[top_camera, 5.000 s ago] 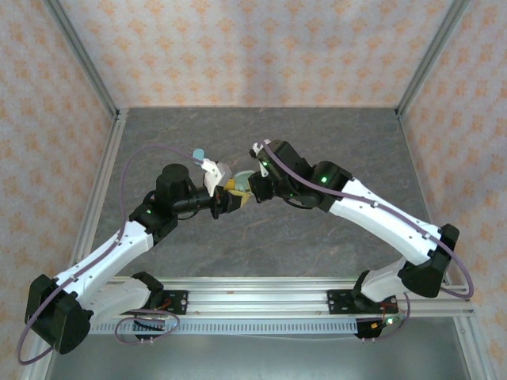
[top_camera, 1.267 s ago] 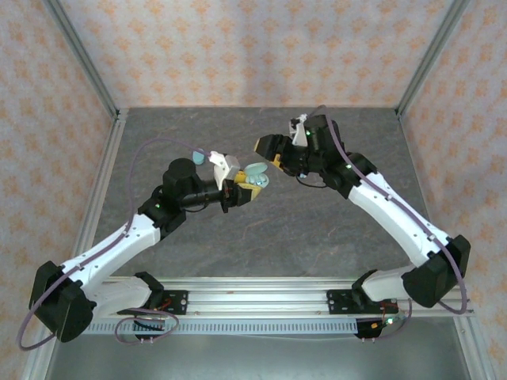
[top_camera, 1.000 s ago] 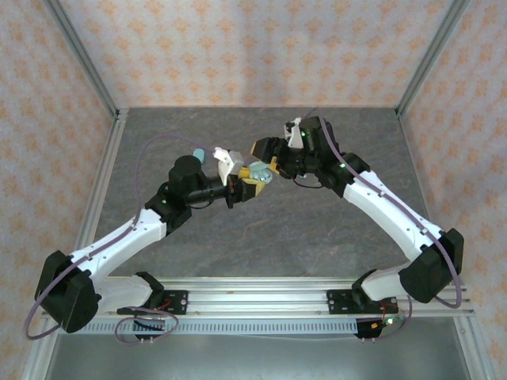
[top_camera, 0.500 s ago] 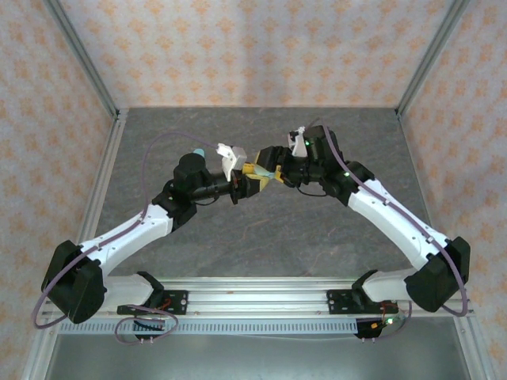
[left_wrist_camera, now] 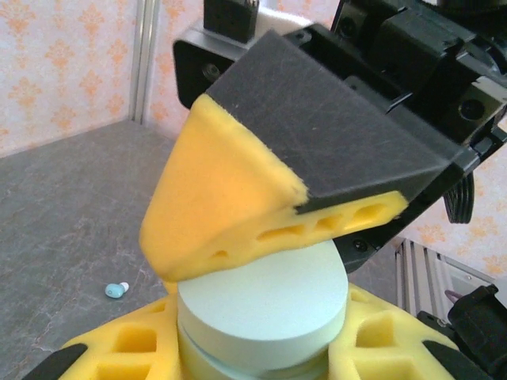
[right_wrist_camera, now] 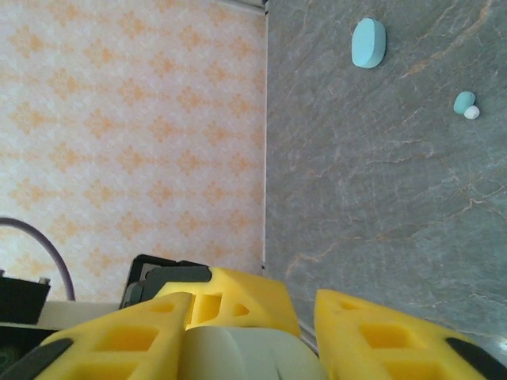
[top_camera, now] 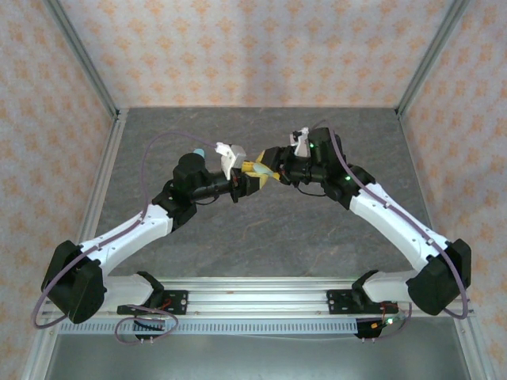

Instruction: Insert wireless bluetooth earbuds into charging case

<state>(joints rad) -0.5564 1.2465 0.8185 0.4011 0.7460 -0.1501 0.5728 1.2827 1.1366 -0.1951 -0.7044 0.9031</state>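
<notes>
Above the grey table [top_camera: 317, 237], the left gripper [top_camera: 250, 184] is clenched on the mint-green case [left_wrist_camera: 261, 305] — the right gripper [top_camera: 260, 168] seemingly pinches it too. A pale blue case [right_wrist_camera: 368, 42] and one earbud [right_wrist_camera: 464, 103] lie apart on the table.

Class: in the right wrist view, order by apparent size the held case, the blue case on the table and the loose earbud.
Largest: held case, though it is nearest the camera and partly cut off, so its lead is unsure.
Next: blue case.
Smallest: earbud.
</notes>
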